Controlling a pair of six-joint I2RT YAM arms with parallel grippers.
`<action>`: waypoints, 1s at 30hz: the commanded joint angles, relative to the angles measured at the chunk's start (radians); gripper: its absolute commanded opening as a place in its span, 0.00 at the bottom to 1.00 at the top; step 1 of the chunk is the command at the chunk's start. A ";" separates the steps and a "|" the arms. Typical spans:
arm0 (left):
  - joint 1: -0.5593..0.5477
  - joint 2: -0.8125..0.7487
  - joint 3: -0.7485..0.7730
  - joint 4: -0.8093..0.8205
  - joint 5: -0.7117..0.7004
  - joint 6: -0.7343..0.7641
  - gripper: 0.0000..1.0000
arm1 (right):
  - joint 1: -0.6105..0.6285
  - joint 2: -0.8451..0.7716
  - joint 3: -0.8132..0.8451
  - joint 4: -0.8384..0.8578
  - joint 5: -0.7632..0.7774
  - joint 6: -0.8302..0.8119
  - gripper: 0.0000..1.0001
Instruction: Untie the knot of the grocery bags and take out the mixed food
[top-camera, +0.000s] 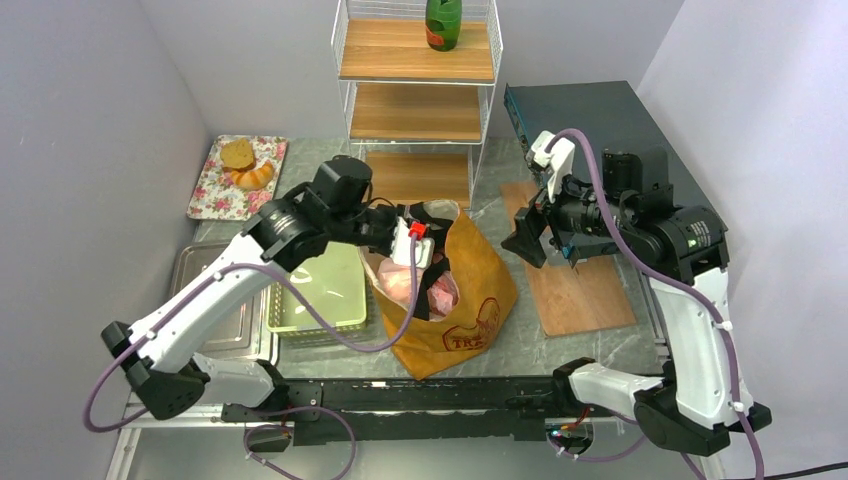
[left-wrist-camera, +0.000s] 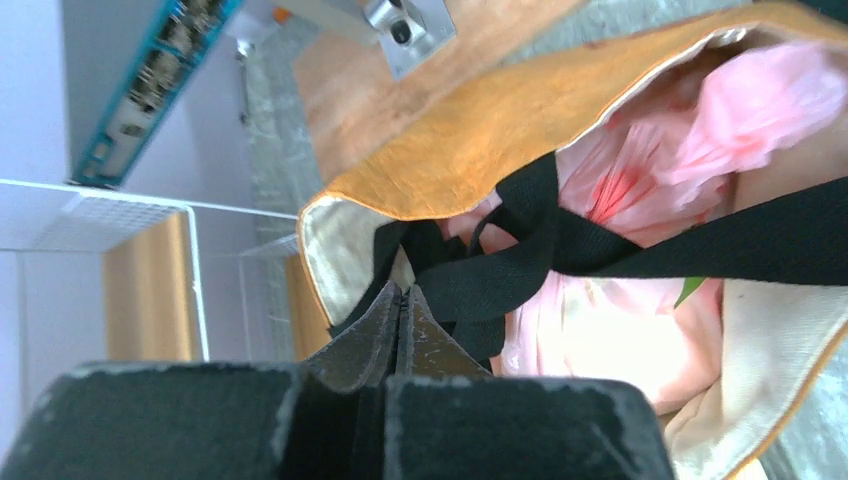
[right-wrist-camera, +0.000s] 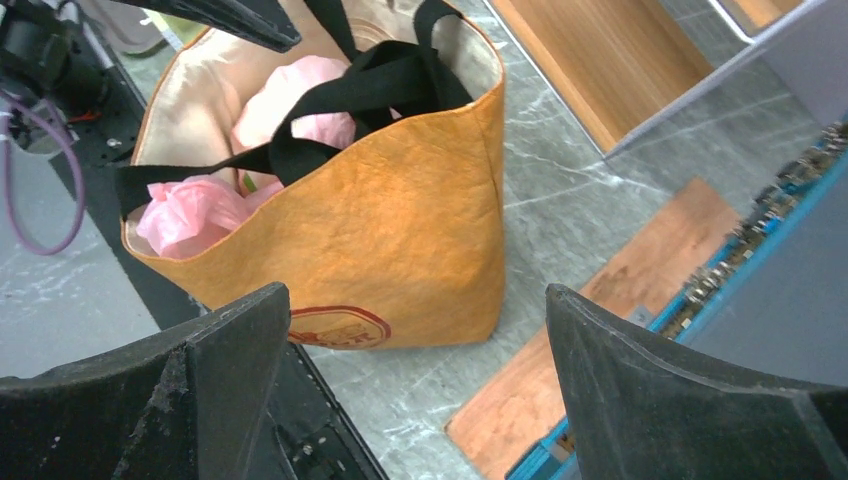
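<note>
The mustard-brown tote (top-camera: 470, 300) stands upright in the middle of the table, its black straps (left-wrist-camera: 520, 265) knotted over the mouth. The pink plastic bag (top-camera: 437, 290) sits inside it and also shows in the left wrist view (left-wrist-camera: 640, 330) and the right wrist view (right-wrist-camera: 190, 215). A sliver of green leaf (left-wrist-camera: 690, 290) shows through it; the rest of the food is hidden. My left gripper (left-wrist-camera: 402, 292) is at the tote's mouth, shut on a black strap by the knot. My right gripper (right-wrist-camera: 420, 350) is open and empty, in the air to the right of the tote (right-wrist-camera: 380, 230).
A wire shelf with wooden boards holds a green bottle (top-camera: 443, 22) at the back. A floral tray (top-camera: 215, 190) with bread is at the back left. A metal tray (top-camera: 225, 310) and a pale green bin (top-camera: 325, 295) lie left of the tote. A wooden board (top-camera: 580, 290) and a dark box (top-camera: 600, 110) are on the right.
</note>
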 joint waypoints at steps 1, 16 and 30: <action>-0.029 -0.071 -0.017 0.076 0.042 -0.078 0.00 | 0.009 -0.006 -0.063 0.116 -0.115 0.056 1.00; 0.298 -0.089 -0.181 0.253 0.213 -0.773 0.53 | 0.228 0.086 -0.110 0.301 0.018 0.113 0.97; 0.301 0.105 -0.221 0.320 0.234 -0.921 0.67 | 0.228 0.019 -0.154 0.271 0.129 0.110 0.98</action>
